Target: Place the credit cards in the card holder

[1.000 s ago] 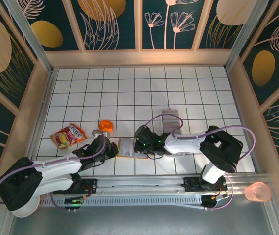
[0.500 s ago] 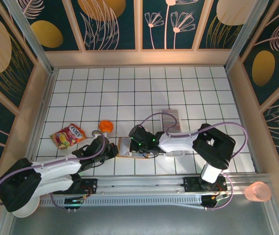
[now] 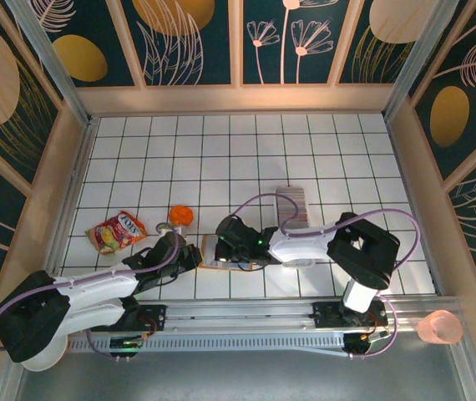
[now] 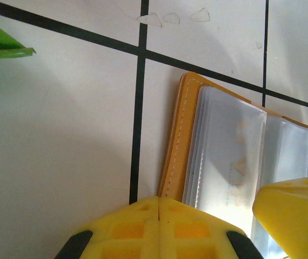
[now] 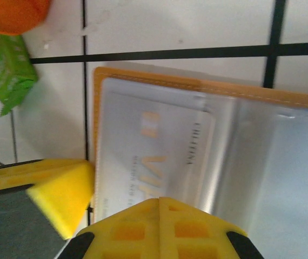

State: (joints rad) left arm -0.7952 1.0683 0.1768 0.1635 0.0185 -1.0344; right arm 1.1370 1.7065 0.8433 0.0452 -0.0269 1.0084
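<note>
White grid-tiled table (image 3: 221, 150) w/ dark floral walls (image 3: 196, 42).

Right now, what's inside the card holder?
One pale card with orange lettering lies on a clear page of the card holder. Yellow fingers cover its near edge; glare hides the other page.

Bright, even light; white glare streaks the card holder (image 5: 219, 140), and both wrist views look soft.

card holder (image 5: 143, 78): tan stitched leather | sleeves (image 5: 251, 140): glossy clear plastic
</note>
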